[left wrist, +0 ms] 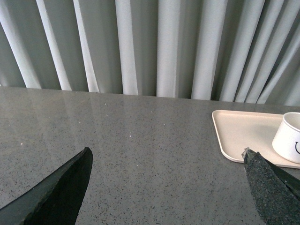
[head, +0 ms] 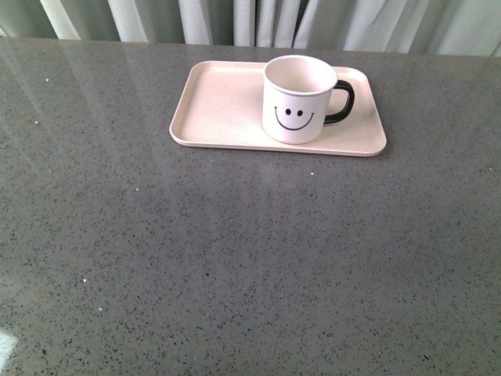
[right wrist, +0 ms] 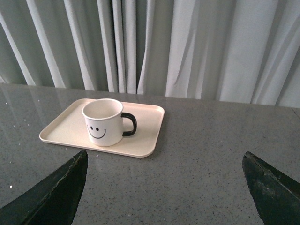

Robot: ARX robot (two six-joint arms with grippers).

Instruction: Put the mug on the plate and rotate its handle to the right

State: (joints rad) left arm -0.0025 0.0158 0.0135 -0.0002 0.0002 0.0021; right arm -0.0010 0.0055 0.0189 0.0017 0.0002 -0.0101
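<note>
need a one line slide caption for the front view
Smiley mug stands upright on the right half of the pink plate, black handle pointing right; neither arm in view.

The white mug [head: 298, 99] stands upright on the pale pink plate [head: 219, 106], toward its right half, smiley face turned toward the camera. Its black handle [head: 343, 103] points right. The plate lies at the far side of the grey speckled desk [head: 235, 266], before pale curtains [head: 258, 19].

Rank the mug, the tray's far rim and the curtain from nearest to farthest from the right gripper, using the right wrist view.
1. Mug, upright on the tray's nearer part.
2. Tray's far rim, behind the mug.
3. Curtain, beyond the table edge.

The right gripper is open, empty.
</note>
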